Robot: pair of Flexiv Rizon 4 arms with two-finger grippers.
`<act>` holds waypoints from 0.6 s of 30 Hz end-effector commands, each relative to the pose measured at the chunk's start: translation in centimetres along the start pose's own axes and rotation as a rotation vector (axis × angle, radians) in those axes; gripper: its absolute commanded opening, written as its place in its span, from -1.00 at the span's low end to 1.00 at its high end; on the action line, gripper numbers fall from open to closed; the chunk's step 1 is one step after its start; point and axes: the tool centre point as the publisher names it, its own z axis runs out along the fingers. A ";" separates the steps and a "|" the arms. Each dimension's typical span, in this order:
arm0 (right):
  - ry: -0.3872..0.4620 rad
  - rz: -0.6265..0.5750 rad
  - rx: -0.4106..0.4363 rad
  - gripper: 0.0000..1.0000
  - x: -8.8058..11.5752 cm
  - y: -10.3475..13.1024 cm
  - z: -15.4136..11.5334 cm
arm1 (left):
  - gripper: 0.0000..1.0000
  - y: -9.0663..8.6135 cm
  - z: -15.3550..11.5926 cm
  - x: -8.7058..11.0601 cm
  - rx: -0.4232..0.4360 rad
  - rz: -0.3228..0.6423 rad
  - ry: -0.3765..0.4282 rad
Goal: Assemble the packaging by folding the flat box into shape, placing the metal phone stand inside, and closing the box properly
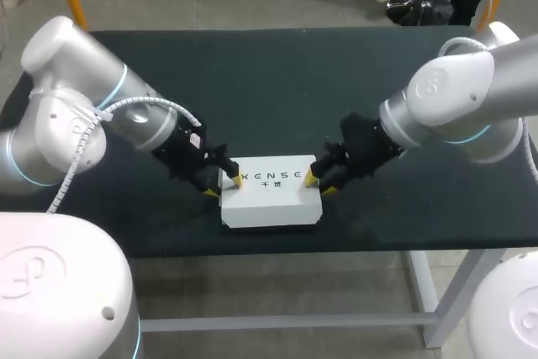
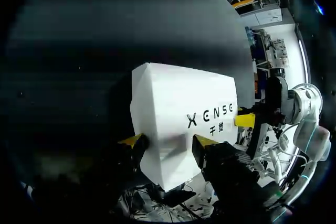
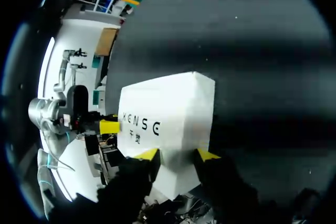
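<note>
A closed white box (image 1: 271,195) with dark print on its lid lies on the black table (image 1: 269,81) near the front edge. My left gripper (image 1: 224,187) is at the box's left end, open. One yellow tip rests on the lid and the other stands outside the end wall. My right gripper (image 1: 318,184) mirrors it at the right end, open, straddling that edge. In the left wrist view the box (image 2: 178,108) fills the gap in my left gripper (image 2: 169,140). The right wrist view shows the box (image 3: 168,114) the same way in my right gripper (image 3: 178,155). No phone stand shows.
Bare black tabletop surrounds the box at the back and on both sides. The table's front edge (image 1: 269,250) runs just below the box.
</note>
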 end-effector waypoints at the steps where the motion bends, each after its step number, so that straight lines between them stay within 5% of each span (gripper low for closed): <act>1: 0.002 0.009 0.021 -0.05 0.5 0.4 0.0 | 0.23 -0.7 0.3 0.7 -0.030 -0.008 -0.017; 18: -0.007 0.069 0.080 -0.06 0.6 0.9 -0.3 | 0.17 -0.8 0.0 1.2 -0.097 -0.038 -0.025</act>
